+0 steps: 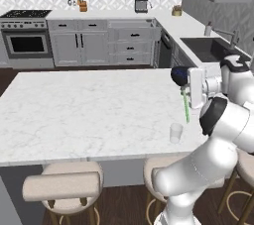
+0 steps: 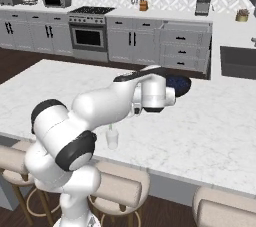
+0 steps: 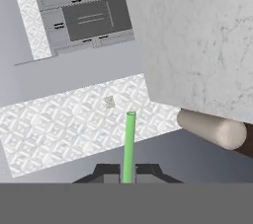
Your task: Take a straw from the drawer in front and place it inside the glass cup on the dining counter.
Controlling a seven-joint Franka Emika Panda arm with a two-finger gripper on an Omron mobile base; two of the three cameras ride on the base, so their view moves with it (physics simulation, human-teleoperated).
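The hand [image 3: 127,171] is closed on the straw [image 1: 186,106], so the pick-up from the drawer appears done. The glass cup [image 1: 175,133] stands near the table's [image 1: 89,115] near edge, just below the hanging straw; lowering it inside remains.
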